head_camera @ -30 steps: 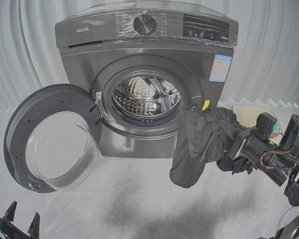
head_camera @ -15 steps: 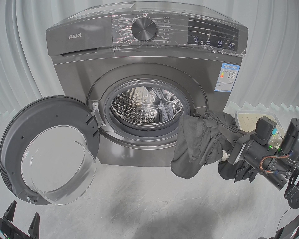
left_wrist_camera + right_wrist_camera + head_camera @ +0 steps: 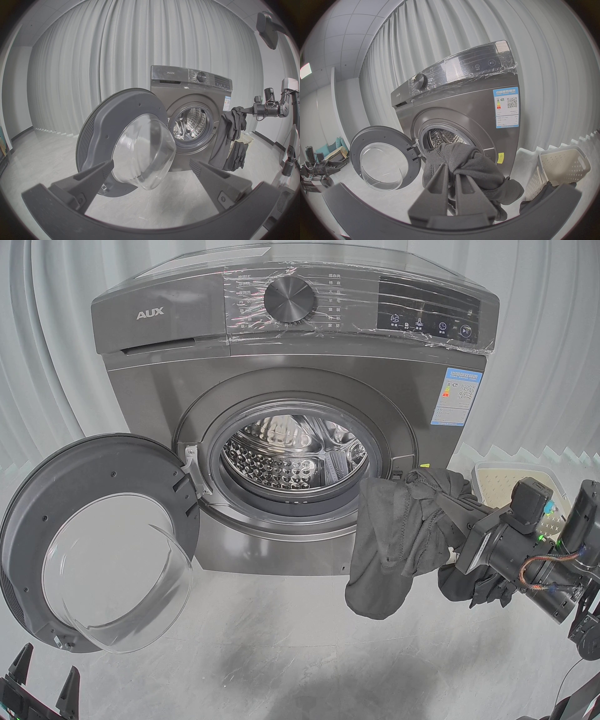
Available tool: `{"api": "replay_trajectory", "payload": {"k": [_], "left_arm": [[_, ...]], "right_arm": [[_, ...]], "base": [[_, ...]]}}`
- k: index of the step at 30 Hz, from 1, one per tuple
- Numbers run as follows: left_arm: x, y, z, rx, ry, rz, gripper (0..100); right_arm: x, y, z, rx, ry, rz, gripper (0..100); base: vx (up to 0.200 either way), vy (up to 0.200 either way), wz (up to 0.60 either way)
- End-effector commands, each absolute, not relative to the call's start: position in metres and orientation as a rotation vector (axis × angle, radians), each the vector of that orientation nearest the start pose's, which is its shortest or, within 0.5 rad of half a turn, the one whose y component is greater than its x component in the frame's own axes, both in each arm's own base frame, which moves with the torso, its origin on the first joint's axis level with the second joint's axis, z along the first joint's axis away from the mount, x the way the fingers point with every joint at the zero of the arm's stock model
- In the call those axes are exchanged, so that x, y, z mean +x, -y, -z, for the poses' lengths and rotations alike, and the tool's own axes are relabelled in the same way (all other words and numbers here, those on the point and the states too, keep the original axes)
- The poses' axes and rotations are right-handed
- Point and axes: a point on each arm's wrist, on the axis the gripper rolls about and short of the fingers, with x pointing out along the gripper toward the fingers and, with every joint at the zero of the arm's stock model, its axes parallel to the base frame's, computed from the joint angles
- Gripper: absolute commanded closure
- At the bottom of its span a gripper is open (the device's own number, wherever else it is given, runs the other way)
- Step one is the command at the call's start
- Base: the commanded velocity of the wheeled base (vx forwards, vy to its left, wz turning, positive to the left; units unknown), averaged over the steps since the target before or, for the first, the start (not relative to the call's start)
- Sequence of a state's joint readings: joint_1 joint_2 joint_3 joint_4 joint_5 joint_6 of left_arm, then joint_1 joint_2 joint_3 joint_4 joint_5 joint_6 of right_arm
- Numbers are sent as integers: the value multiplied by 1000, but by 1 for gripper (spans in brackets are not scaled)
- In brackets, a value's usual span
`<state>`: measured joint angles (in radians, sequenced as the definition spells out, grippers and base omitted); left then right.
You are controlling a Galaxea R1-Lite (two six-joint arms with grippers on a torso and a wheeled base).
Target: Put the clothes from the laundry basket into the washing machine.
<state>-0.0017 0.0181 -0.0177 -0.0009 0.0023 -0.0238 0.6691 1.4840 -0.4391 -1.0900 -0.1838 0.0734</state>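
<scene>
A: Anything different from half a second back?

B: Barely. The dark garment (image 3: 394, 534) sags lower now, its hem hanging further down. The right gripper (image 3: 451, 497) sits about where it was.

A: Head view?

B: The right gripper is clamped on the garment, just right of the open drum (image 3: 287, 449) of the washing machine (image 3: 300, 359), with the cloth draping past the porthole rim. The door (image 3: 94, 502) is swung wide to the left. The laundry basket (image 3: 500, 480) sits on the floor behind the arm. The left gripper (image 3: 45, 680) is low at the near left, fingers spread, nothing in them.

A: Left wrist?

B: Its own fingers (image 3: 93, 175) stand apart and bare, with the door right ahead. Far off, the garment hangs from the right gripper (a darker bunch (image 3: 237, 156) dangles lower, can't tell if it's the same piece).

A: Right wrist?

B: Fingers (image 3: 437, 187) are pinched together on the bunched cloth, in front of the drum mouth. The basket is beside the machine.
</scene>
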Motion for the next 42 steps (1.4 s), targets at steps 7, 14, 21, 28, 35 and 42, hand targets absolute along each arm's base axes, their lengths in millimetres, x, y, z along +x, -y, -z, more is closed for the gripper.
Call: {"api": "replay_trajectory", "payload": {"k": [7,14,21,28,35,42], "left_arm": [[-23,0,-76,-25,2,-2,0],[-23,0,-76,-25,3,-1,0],[-23,0,-76,-25,3,-1,0],[-23,0,-75,-6,-2,-3,0],[-23,1,-76,57,7,46,0],[-23,1,-76,57,9,53,0]], "right_arm": [[183,-140,-189,87,19,-489,100],[152,-165,-201,191,97,-828,100],[180,-174,-180,153,42,-736,100],[199,-192,-180,139,55,-602,100],[211,-206,-183,158,77,-583,100],[223,-228,-186,175,102,-613,100]], "base": [[0,0,0],[0,0,0],[0,0,0],[0,0,0],[0,0,0],[0,0,0]]}}
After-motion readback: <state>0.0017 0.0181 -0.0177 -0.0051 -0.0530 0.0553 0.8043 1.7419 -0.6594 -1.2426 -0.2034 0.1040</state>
